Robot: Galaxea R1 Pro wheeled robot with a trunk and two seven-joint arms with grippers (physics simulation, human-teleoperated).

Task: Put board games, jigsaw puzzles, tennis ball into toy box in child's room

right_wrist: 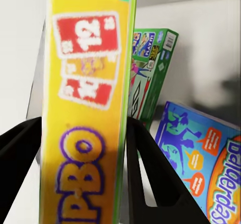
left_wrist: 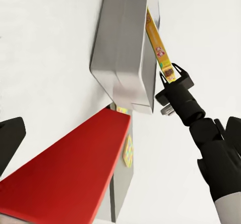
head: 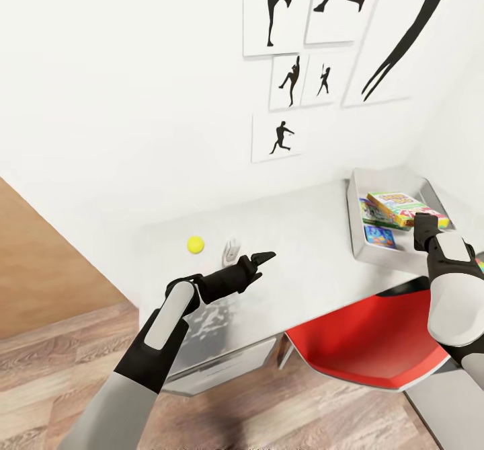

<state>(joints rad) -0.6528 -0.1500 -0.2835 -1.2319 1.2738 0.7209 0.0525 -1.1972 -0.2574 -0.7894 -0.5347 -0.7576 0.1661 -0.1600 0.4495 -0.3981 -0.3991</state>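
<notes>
The light grey toy box (head: 384, 177) stands at the right end of the table (head: 302, 248). My right gripper (head: 423, 225) is shut on the yellow and red board game (head: 402, 208), holding it over the box. In the right wrist view the fingers (right_wrist: 150, 174) clamp that game (right_wrist: 85, 108). Below it in the box lie a green-white board game (right_wrist: 150, 68) and a blue one (right_wrist: 201, 153). The tennis ball (head: 195, 244) rests on the table, left of my open, empty left gripper (head: 259, 259). A strip of multicoloured jigsaw puzzle (left_wrist: 128, 153) shows at the table edge.
A small white object (head: 231, 251) sits on the table between the ball and my left gripper. A red chair (head: 376, 342) is tucked under the desk in front of the toy box. Black sports pictures (head: 296, 80) hang on the white wall. Wood floor lies to the left.
</notes>
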